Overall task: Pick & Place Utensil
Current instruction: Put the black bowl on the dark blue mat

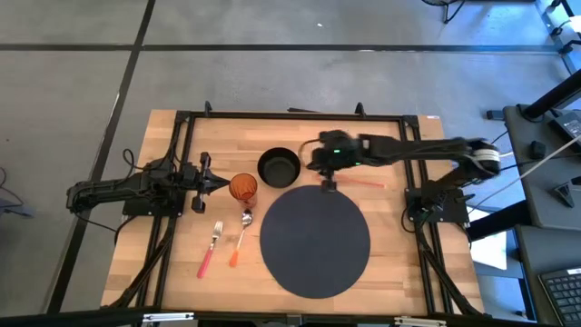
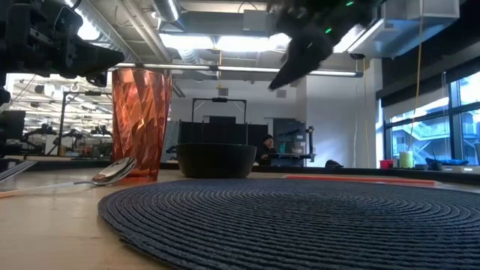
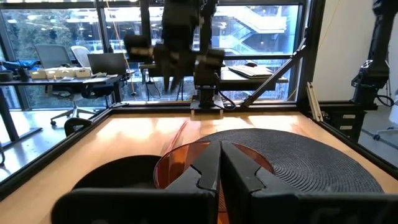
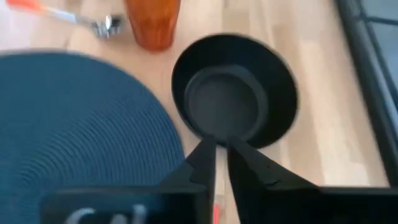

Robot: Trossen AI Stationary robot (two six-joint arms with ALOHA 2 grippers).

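Three utensils lie flat on the wooden table: a pink-handled fork (image 1: 211,247), an orange-handled spoon (image 1: 241,234) left of the placemat, and a thin red utensil (image 1: 363,183) right of the bowl. My right gripper (image 1: 328,188) hangs in the air between the black bowl (image 1: 279,167) and the red utensil, its fingers slightly open and holding nothing. In the low view it (image 2: 276,82) is well above the table, slanting down. My left gripper (image 1: 218,184) waits, shut, just left of the orange cup (image 1: 242,187).
A round dark woven placemat (image 1: 315,239) covers the table's near middle. The bowl (image 4: 235,90) stands at its far edge, with the cup (image 4: 153,22) beside it. A black frame (image 1: 290,115) runs round the table. Bare wood shows right of the placemat.
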